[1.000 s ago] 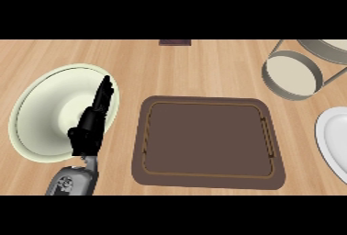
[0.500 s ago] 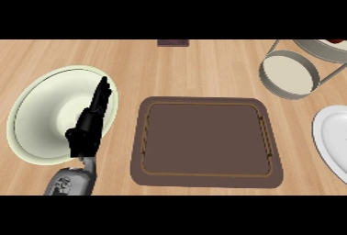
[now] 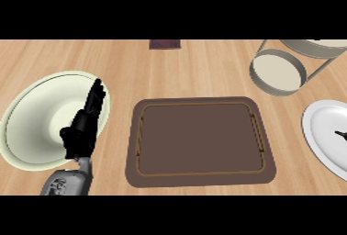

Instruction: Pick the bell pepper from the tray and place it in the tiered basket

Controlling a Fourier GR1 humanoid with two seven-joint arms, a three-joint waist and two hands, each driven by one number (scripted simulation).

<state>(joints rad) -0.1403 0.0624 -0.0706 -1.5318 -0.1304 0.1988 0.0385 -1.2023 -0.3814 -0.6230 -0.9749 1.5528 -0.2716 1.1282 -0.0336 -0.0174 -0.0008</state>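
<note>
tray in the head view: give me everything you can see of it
The tray is dark brown, roughly square with rounded corners, lying flat on the wooden counter near the view's middle. A thin lighter line runs inside its raised rim, with slim handle-like bars along its left and right sides. Its surface looks matte and nothing shows on it; no bell pepper is visible. The left hand, with straight fingers, is just to its left, over a pale green bowl, not touching the tray.

Light wooden counter with long grain lines, filling the whole view; evenly lit, soft shadows; small dark maroon block at far edge.
</note>
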